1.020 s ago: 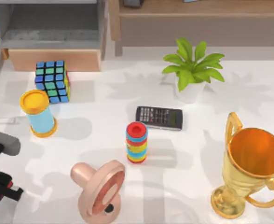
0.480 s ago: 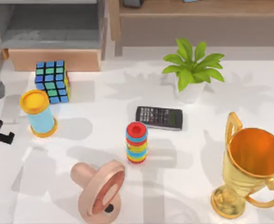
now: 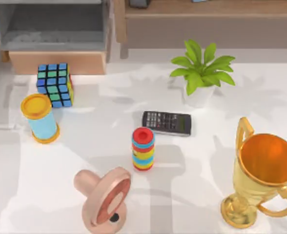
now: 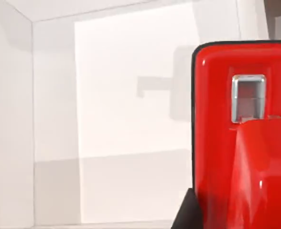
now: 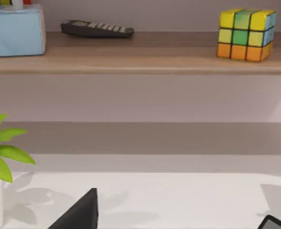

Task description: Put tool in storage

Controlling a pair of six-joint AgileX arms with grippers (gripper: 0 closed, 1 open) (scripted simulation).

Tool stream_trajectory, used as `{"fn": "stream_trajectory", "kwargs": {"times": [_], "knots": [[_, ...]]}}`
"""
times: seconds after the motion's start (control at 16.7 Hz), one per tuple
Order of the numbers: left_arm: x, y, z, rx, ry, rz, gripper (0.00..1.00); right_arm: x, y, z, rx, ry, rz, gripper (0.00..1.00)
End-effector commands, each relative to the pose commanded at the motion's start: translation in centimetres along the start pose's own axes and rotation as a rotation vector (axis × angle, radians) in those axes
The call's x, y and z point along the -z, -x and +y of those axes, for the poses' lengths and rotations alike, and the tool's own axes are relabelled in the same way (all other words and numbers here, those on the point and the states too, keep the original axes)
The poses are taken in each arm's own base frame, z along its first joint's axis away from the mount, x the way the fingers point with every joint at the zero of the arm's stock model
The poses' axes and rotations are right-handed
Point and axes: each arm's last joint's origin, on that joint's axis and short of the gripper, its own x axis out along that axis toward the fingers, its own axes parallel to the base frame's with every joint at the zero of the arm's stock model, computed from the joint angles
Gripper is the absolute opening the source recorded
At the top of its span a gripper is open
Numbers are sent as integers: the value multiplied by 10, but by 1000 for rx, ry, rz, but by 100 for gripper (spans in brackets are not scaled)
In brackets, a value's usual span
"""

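Note:
The tool [image 4: 243, 138], glossy bright red with a small metal plate near its end, sits very close in the left wrist view. My left gripper [image 4: 226, 219] is shut on it, and one dark finger [image 4: 184, 217] shows beside its body. Pale walls lie behind it. In the top view the storage [image 3: 55, 62] is at the back left: a drawer standing open, with a grey floor and a light-wood front panel. My right gripper [image 5: 176, 220] is open, its dark fingertips [image 5: 78, 212] wide apart above the white table and facing the back shelves.
A puzzle cube [image 3: 55, 85] and a yellow-capped blue cylinder [image 3: 41, 118] stand just in front of the drawer. Mid-table are a striped ring stack [image 3: 143, 148], a calculator [image 3: 166, 123] and a pink round object [image 3: 104, 197]. A plant [image 3: 200, 73] and a gold trophy [image 3: 263, 175] are at the right.
My left arm, at the top view's lower left edge a second ago, moved up along the left edge and out of that picture. Nothing on the table moved.

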Motion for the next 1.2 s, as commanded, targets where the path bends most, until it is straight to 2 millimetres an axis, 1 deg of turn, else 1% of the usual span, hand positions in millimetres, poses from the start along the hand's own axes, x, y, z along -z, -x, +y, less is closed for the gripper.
{"fn": "stream_trajectory", "kwargs": {"times": [0.12, 0.24, 0.42, 0.54, 0.6, 0.66, 0.78, 1.08, 1.2], "knots": [[-14, -25, 23, -20, 25, 24, 0, 0, 0, 0, 0, 0, 0, 100], [-17, -58, 42, -21, 49, 77, 0, 0, 0, 0, 0, 0, 0, 100], [-7, -108, 62, 7, 80, 184, 0, 0, 0, 0, 0, 0, 0, 100], [3, -134, 65, 42, 91, 255, 0, 0, 0, 0, 0, 0, 0, 100], [8, -143, 63, 62, 92, 288, 0, 0, 0, 0, 0, 0, 0, 100], [12, -149, 61, 81, 92, 318, 0, 0, 0, 0, 0, 0, 0, 100], [16, -153, 57, 108, 90, 358, 0, 0, 0, 0, 0, 0, 0, 100], [17, -153, 56, 110, 88, 363, 0, 0, 0, 0, 0, 0, 0, 100], [12, -150, 58, 95, 81, 339, 0, 0, 0, 0, 0, 0, 0, 100]]}}
